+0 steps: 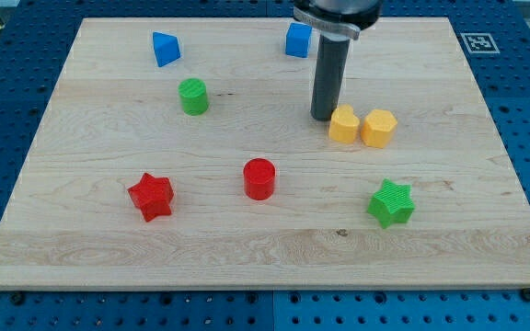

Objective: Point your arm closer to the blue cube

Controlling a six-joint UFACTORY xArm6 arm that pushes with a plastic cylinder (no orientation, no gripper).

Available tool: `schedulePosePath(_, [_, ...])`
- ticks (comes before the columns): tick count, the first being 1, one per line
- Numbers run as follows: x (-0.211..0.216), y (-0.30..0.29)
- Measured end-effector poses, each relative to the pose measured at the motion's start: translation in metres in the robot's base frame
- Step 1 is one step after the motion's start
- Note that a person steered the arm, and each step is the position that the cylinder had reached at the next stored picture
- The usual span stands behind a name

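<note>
The blue cube sits near the view's top, just right of centre, partly hidden by the arm's dark head. My tip rests on the board below the cube and slightly to its right, a clear gap away. The tip stands just left of a yellow heart-shaped block, almost touching it. A second blue block, wedge-like in shape, lies at the view's top left.
A yellow hexagonal block sits beside the yellow heart. A green cylinder is at upper left, a red cylinder at centre, a red star at lower left, a green star at lower right. The wooden board ends on a blue perforated table.
</note>
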State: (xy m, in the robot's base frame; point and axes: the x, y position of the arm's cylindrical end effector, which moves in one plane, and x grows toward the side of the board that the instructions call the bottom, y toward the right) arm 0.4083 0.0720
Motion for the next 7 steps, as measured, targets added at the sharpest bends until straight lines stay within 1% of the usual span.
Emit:
schedulePosePath(2, [0.000,0.000])
schedulePosePath(3, [0.000,-0.011])
schedulePosePath(4, [-0.010,-0.018])
schedulePosePath(6, [-0.046,-0.047])
schedulePosePath(7, [-0.062,-0.048])
